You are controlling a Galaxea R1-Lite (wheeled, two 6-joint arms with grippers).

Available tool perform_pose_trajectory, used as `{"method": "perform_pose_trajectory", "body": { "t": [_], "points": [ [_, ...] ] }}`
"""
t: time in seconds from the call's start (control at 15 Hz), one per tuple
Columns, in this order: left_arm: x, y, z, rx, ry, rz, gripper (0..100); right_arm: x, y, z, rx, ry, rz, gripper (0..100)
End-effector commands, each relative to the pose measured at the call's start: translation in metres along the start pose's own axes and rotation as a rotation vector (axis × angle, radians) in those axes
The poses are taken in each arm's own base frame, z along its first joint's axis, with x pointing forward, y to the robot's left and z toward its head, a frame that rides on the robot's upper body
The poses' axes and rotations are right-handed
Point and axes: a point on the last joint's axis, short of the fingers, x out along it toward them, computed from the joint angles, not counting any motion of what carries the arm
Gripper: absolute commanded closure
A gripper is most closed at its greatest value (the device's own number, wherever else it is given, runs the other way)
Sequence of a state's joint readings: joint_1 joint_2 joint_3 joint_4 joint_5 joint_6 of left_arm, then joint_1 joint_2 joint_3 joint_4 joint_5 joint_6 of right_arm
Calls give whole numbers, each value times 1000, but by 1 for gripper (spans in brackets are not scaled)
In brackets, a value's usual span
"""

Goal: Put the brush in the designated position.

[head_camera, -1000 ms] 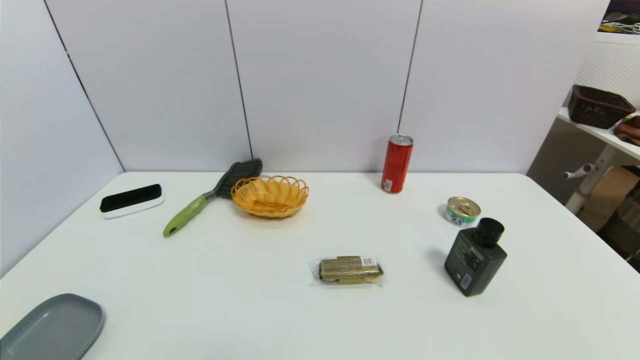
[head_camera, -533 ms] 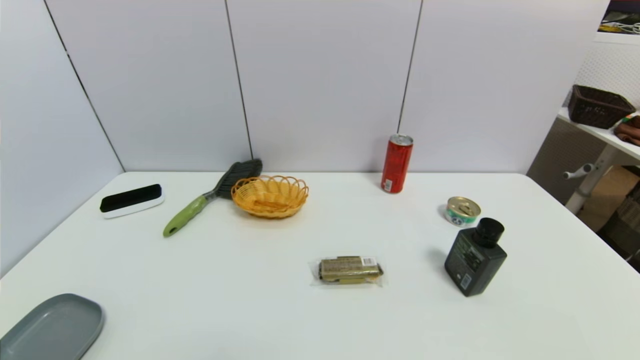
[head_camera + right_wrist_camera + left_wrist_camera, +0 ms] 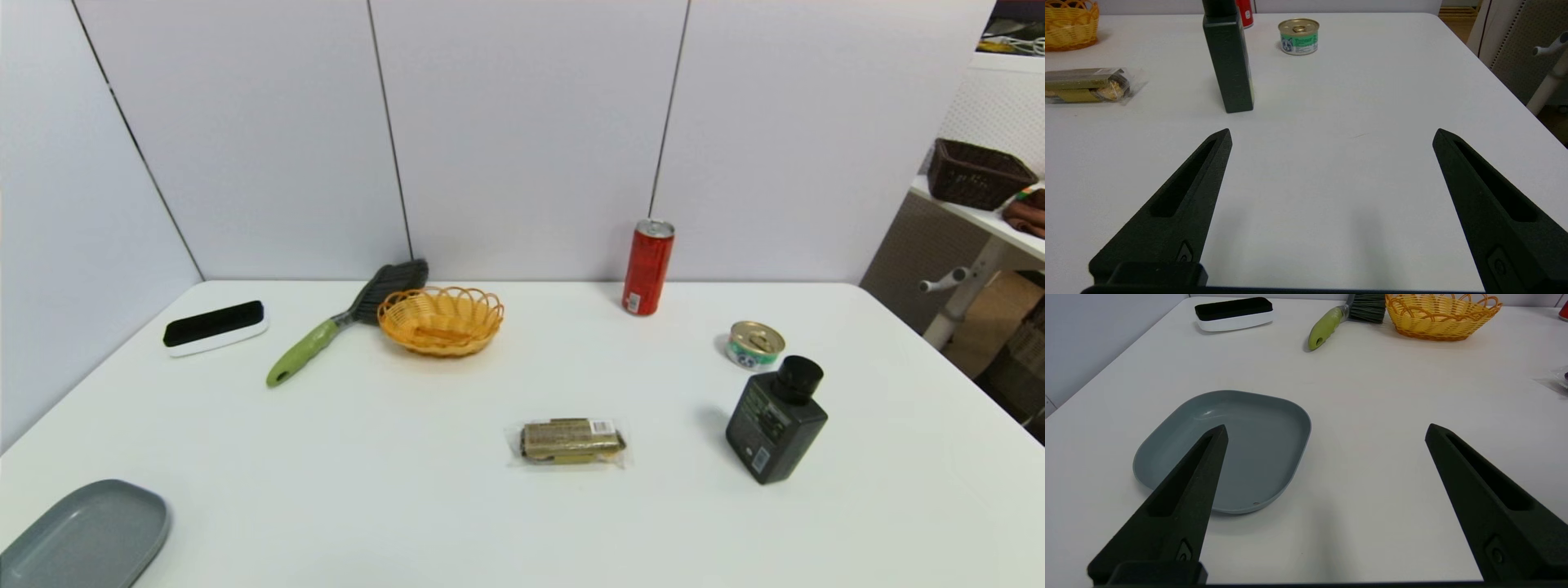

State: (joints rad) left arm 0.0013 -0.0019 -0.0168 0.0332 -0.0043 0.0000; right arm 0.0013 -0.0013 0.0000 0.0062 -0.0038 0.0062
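— Green handle, dark back, black bristles: where does the brush (image 3: 343, 324) lie?

— At the far left of the white table (image 3: 522, 523), flat, bristles touching the rim of the orange wicker basket (image 3: 441, 319), handle slanting toward the near left. A white block with a black pad (image 3: 215, 327) sits to its left, apart from it.

— And the grippers?

— Neither shows from the head. The left gripper (image 3: 1325, 430) hangs spread wide and empty over the near left, one finger in front of the grey tray (image 3: 1224, 447). The right gripper (image 3: 1331, 134) is likewise agape, holding nothing, over bare table short of the black bottle (image 3: 1229, 61).

— Any writing?

— Nothing readable. The red can (image 3: 648, 267) has a small white label low down, the bottle a dark label with a barcode patch, the wrapped gold bar (image 3: 569, 442) a barcode sticker. The small tin (image 3: 1298, 36) wears a green band with an animal face.
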Motion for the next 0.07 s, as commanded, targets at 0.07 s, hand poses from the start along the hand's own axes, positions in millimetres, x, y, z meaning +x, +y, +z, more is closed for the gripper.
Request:
{"method": "perform_pose_trajectory", "body": {
  "t": [0.07],
  "points": [
    [0,0,0,0,2,0,0,0,0,0,0,3,-1,0]
  ]
}}
